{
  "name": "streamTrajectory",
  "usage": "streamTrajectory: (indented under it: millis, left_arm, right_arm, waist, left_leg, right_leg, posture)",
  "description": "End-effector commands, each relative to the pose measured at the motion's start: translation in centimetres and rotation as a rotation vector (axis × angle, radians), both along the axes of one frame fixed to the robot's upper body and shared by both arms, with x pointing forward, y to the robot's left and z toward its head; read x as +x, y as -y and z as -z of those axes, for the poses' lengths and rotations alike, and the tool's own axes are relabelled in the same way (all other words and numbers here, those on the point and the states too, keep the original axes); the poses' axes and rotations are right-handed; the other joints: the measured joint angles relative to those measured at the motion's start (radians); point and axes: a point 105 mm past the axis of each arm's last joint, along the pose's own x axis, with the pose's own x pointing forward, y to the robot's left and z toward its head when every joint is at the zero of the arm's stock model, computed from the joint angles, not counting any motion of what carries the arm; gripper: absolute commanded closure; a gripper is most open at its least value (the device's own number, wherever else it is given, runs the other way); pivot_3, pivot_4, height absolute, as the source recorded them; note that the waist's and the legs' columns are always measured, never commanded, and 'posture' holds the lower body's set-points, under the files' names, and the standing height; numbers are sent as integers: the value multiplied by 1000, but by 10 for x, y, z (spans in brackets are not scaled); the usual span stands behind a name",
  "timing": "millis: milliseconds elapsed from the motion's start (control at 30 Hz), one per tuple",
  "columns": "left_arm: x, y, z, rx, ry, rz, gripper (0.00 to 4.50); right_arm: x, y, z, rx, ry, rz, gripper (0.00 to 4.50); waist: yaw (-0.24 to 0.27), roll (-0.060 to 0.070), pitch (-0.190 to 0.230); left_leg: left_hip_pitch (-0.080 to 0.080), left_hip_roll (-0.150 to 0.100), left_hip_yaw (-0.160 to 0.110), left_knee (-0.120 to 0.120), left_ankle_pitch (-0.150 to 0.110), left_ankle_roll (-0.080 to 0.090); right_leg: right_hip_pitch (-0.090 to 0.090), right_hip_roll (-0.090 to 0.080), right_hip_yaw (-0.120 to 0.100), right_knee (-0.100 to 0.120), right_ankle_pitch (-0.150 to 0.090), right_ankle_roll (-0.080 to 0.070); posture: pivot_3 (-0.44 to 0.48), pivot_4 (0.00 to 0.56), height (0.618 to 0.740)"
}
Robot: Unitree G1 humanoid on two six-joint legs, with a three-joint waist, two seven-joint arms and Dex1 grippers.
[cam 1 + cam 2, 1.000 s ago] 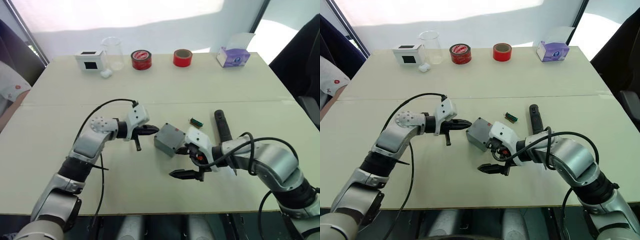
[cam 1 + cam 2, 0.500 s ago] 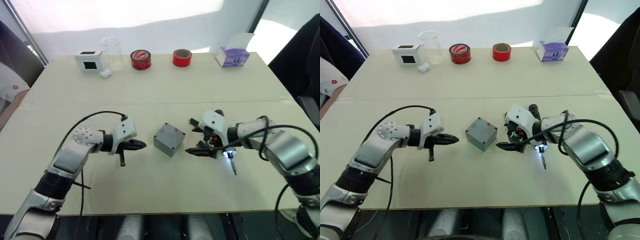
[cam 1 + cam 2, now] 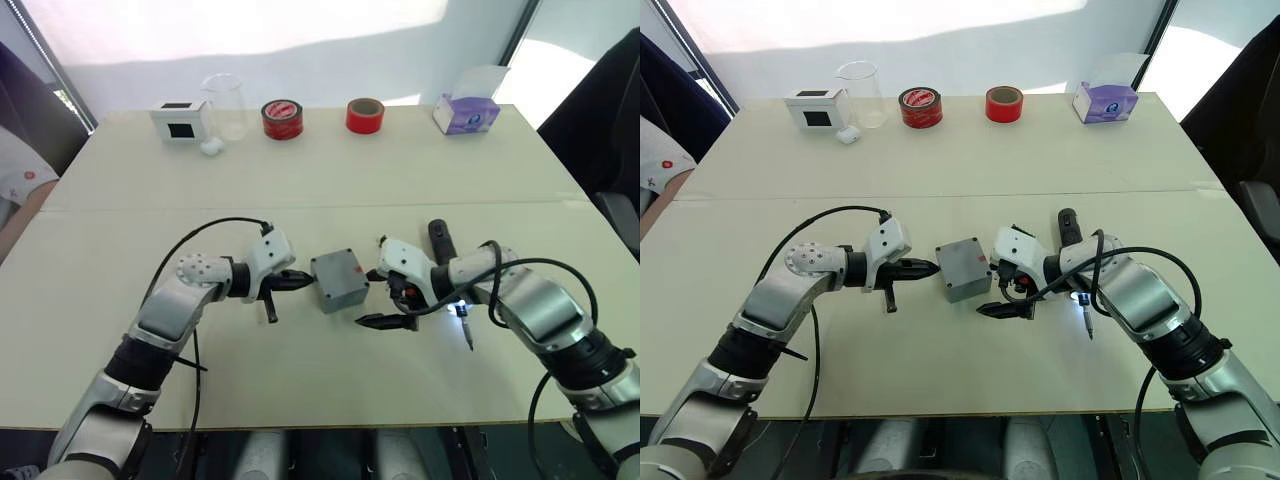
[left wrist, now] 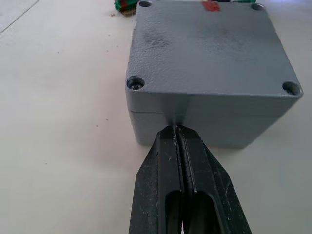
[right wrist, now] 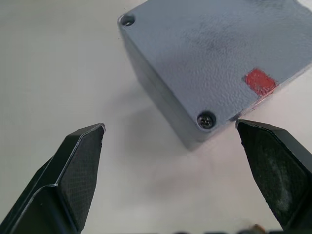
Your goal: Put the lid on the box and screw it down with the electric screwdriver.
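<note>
The lid (image 4: 207, 46) sits on the box (image 3: 339, 281) mid-table. Left gripper (image 4: 179, 132), clenched, braces its side; right gripper (image 3: 385, 321) is released (screwdriver (image 3: 446, 266) lies beside). Next, probably: pull the open right gripper back.

Pale table (image 3: 330, 170), seam across middle. Along far edge: white box with black panel (image 3: 180, 120), small white piece (image 3: 211, 148) just before it, clear beaker (image 3: 226, 105), two red tape rolls (image 3: 282, 119) (image 3: 365, 115), purple tissue box (image 3: 467, 111). Small green part (image 3: 1017, 233) mid-table. Person's sleeve (image 3: 18, 170) at left edge.
</note>
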Motion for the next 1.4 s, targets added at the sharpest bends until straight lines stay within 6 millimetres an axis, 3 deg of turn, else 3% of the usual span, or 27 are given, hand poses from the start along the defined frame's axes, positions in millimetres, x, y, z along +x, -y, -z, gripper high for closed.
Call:
streamTrajectory:
  millis: [33,400,533,700,833,1200,1300,1400]
  left_arm:
    - [4,2,-15,-18,58,14,4500]
    - [11,1,-20,-26,69,10,4500]
    - [7,-7,-21,-3,59,18,4500]
    - [3,-26,-28,25,55,8,4500]
    - [0,-30,-47,-53,45,5,4500]
    - [-6,-24,-58,-95,37,19,4500]
    - [-6,-25,-54,-85,35,10,4500]
    - [-6,-27,-50,-63,35,4,4500]
  right_arm:
    - [-7,-8,-15,50,35,-14,48]
    - [-13,-13,-15,73,24,8,48]
    - [-8,-1,-19,45,54,38,48]
    - [9,22,-41,97,89,118,48]
    - [35,36,-54,175,141,226,48]
    - [92,42,-30,171,228,362,48]
    - [101,42,-27,172,238,375,721]
    - [105,41,-27,183,241,376,1723]
  waist:
    - [0,0,0]
    - [-1,0,0]
    - [-1,0,0]
    - [-1,0,0]
    - [-1,0,0]
    - [-6,0,0]
    - [-6,0,0]
    - [-6,0,0]
  left_leg:
    - [0,0,0,0,0,0]
    - [0,0,0,0,0,0]
    - [0,0,0,0,0,0]
    - [0,0,0,0,0,0]
    - [0,0,0,0,0,0]
    - [0,-1,1,0,0,-1]
    - [0,-1,1,0,2,-4]
    - [0,-1,1,0,3,-5]
  right_leg:
    - [0,0,0,0,0,0]
    - [0,0,0,0,0,0]
    - [0,0,0,0,0,0]
    - [0,0,0,0,0,0]
    - [0,0,0,0,0,0]
    - [0,0,0,0,0,0]
    - [0,0,0,0,0,0]
    - [0,0,0,0,0,0]
  posture:
    - [0,150,740]
    - [0,150,740]
    - [0,150,740]
    - [0,150,740]
    - [0,150,740]
    - [0,150,740]
    - [0,150,740]
    - [0,150,740]
